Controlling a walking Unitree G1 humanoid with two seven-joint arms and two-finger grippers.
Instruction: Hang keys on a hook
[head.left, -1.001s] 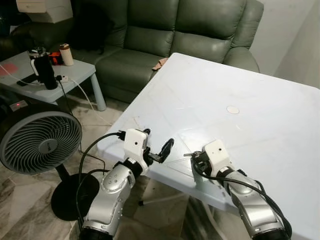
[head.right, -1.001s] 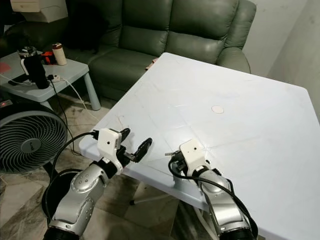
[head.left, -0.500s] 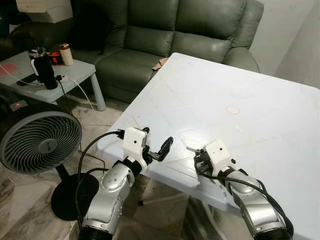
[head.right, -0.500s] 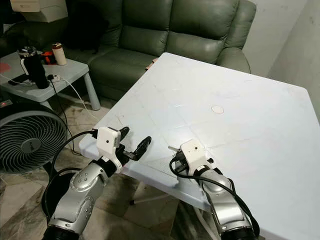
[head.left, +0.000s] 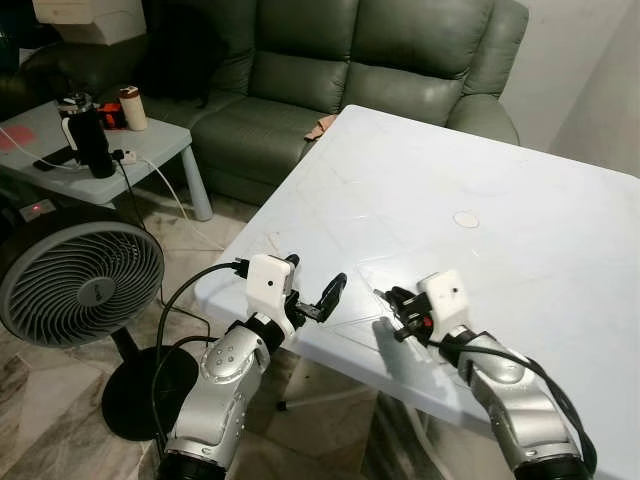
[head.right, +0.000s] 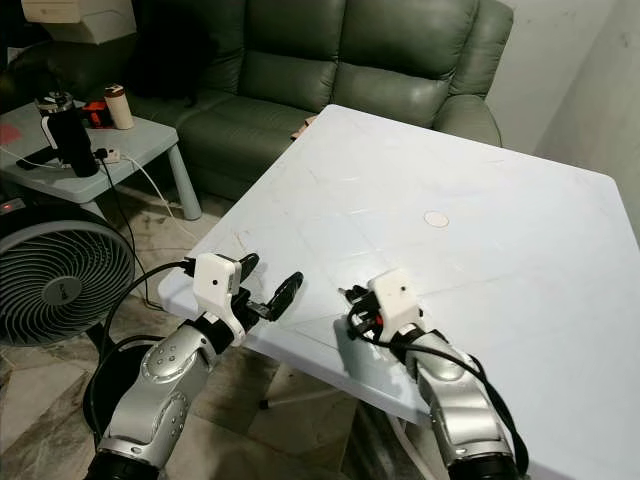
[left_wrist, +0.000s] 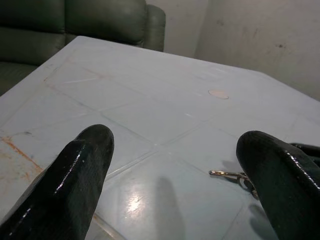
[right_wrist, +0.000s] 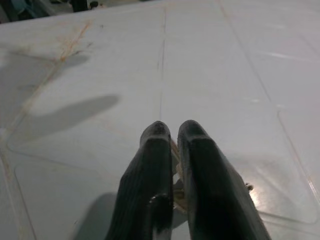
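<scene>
My right gripper (head.left: 396, 302) hovers just above the near part of the white table (head.left: 480, 170), shut on a small set of metal keys (left_wrist: 226, 174). One key sticks out flat toward my left gripper. In the right wrist view the two black fingers (right_wrist: 155, 150) are pressed together with pale metal of the keys (right_wrist: 175, 167) between them. At the table's near-left edge my left gripper (head.left: 314, 290) is open, holding nothing, a short way from the keys. Its wide-apart fingers (left_wrist: 85, 165) frame the key in the left wrist view.
A small round disc (head.left: 465, 218) lies mid-table. A green sofa (head.left: 330, 70) stands behind the table. To the left are a low side table (head.left: 100, 150) with a dark bottle (head.left: 88, 135) and cables, and a floor fan (head.left: 80, 285). A wall (head.left: 600, 80) rises on the right.
My right gripper has risen off the tabletop with the keys and shifted slightly right, its wrist turned. The left gripper has stayed put and open.
</scene>
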